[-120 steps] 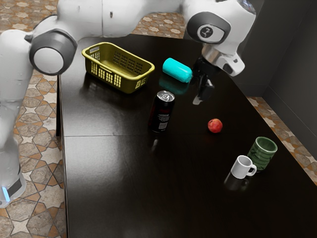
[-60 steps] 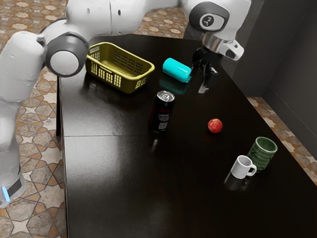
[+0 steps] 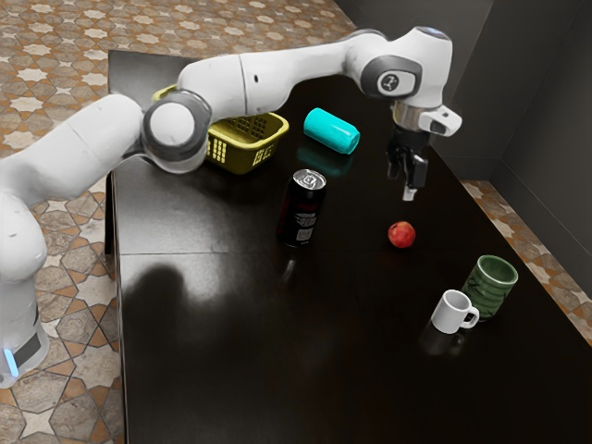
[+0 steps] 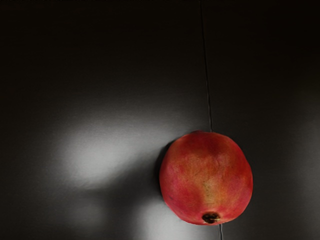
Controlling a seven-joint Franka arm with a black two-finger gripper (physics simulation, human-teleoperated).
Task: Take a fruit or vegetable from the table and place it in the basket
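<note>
Your gripper [image 3: 401, 185] hangs above the bench [image 3: 361, 370], fingers apart with nothing between them. The pomegranate [image 3: 401, 234] sits just below the fingertips on the bench, so the step in hand looks like the last lining up and the descent. In the wrist view you see it from above, its dark crown end [image 4: 211, 217] off to one side. Centre the gripper over the fruit before you drop, keep the fingers pointing straight down, and go low enough that the pads meet it at its widest part. It is round and would probably roll if one finger touched first, so come down clear of it and close evenly.

The white mug [image 3: 451, 312] and the ribbed green cup [image 3: 490, 287] stand close together, a little apart from the fruit; avoid drifting toward them. The black drink can [image 3: 303, 208] stands upright between the fruit and the basket side, so lift well above its top before you carry across. Farther off, the turquoise cylinder [image 3: 331, 131] lies on its side near the yellow-green basket [image 3: 244, 158], which the arm [image 3: 277, 79] partly hides.

The bench is dark and glossy, with a thin seam [image 3: 185, 253] across it. Beyond lie patterned floor tiles [image 3: 55, 83] and a dark grey wall [image 3: 546, 120].
</note>
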